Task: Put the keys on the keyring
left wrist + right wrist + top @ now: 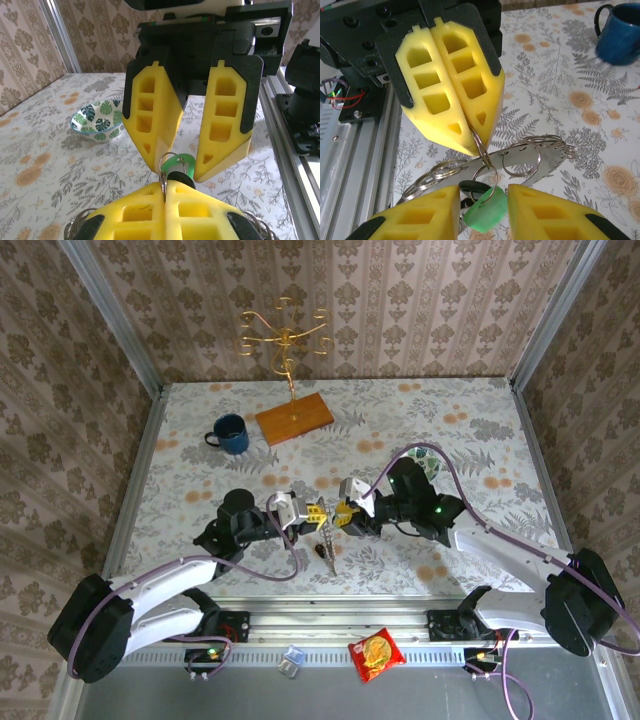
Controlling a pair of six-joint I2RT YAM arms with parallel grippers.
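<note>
My left gripper [471,134] pressed together, pinching small thin wire keyring [481,148]; my right gripper [176,167] spread, green plastic-headed key [487,214] at ring's 6 o'clock, between its jaws.

Damask-papered walls [420,300] around a floral tabletop [470,435]

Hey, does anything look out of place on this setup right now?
Yes. A red snack packet and a small clear-blue item lie on the grey metal ledge by the arm bases, off the flowered table, so they look dropped or stray.
</note>
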